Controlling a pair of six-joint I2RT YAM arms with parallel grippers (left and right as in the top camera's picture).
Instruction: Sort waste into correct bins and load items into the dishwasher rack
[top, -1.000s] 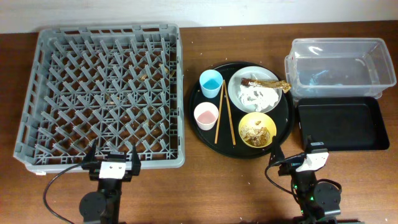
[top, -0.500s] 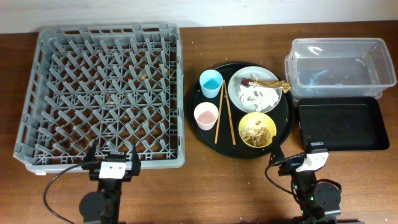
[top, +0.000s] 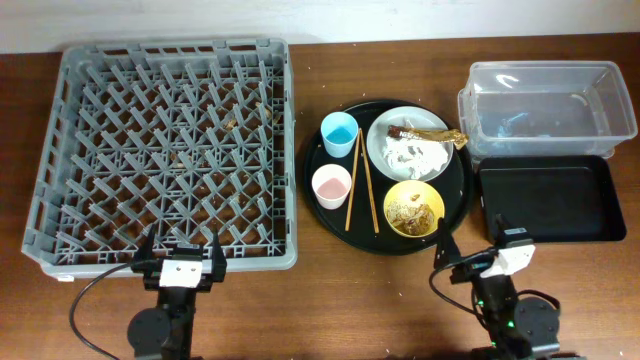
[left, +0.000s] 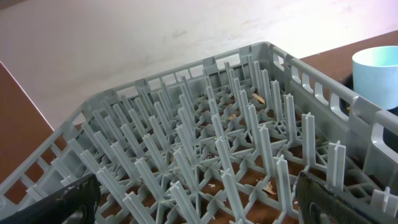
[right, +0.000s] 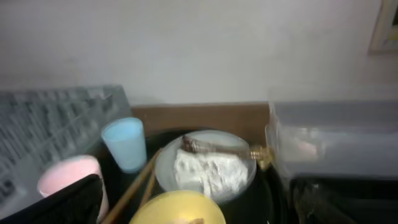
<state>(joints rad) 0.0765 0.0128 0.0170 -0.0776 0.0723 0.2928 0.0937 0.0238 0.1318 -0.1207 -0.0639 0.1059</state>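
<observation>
Nothing done yet — dishwasher rack (top: 170, 150) holds no dishes, napkins (top: 415, 155) lie on the plate (top: 377, 140); left gripper (top: 182, 252) and right gripper (top: 470, 250) fingers gape open.

A brown wooden table (top: 400, 290) carries the grey dishwasher rack (top: 165, 150) at left, a round black tray (top: 330, 218) mid-table, and a clear tub (top: 540, 68) touching a black tray (top: 545, 200) at right.
</observation>
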